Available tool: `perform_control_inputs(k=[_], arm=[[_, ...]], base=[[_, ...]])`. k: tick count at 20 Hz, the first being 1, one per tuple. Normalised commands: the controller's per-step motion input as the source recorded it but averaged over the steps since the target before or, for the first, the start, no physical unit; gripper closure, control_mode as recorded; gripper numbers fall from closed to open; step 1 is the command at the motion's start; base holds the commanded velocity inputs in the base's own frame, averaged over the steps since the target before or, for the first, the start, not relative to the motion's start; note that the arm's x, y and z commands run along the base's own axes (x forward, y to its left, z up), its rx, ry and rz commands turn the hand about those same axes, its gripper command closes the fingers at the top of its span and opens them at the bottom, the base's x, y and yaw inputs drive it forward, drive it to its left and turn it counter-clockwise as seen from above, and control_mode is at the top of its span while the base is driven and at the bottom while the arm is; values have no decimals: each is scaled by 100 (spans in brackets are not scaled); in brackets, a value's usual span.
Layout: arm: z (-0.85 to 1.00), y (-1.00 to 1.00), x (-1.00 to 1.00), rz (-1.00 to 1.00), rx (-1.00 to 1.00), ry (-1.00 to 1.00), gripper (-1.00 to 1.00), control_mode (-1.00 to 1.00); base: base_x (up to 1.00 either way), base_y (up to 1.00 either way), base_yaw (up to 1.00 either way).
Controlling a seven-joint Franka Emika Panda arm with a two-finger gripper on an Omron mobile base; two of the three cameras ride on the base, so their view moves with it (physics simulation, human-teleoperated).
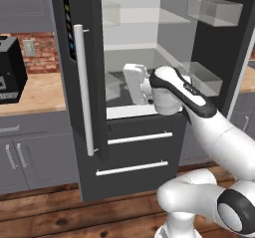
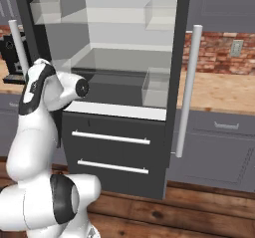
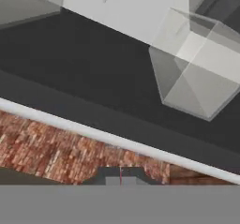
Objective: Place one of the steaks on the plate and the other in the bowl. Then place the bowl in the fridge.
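The fridge (image 1: 92,132) stands with both upper doors swung open and its inside lit. My white hand (image 1: 135,82) hovers at the front of the lowest dark shelf (image 2: 117,92), just above the white ledge over the two drawers. In the hand view my gripper (image 3: 120,180) is shut with nothing between its tips, and it faces the left door, its clear bin (image 3: 197,73) and its long silver handle (image 3: 117,141). The steaks, the plate and the bowl are out of view.
Open doors flank the arm, the left door (image 1: 82,82) and the right door (image 2: 189,87). Clear bins (image 1: 204,77) hang on the doors. A black appliance (image 1: 10,70) sits on the wooden counter (image 1: 45,92) at left. Grey cabinets (image 2: 219,152) run below.
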Motion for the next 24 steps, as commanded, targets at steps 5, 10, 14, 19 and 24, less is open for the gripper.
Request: perform_control_inputs(k=[5, 10, 14, 19, 24], arm=[[1, 14, 64, 5, 21, 12, 100, -100], [28, 23, 49, 4, 4, 18, 100, -100], [56, 22, 27, 9, 0, 15, 100, -100], [36, 70, 21, 14, 0, 17, 100, -100], [2, 93, 8, 18, 3, 26, 100, -100]], base=[[0, 0, 0], [0, 0, 0], [0, 0, 0], [0, 0, 0], [0, 0, 0]])
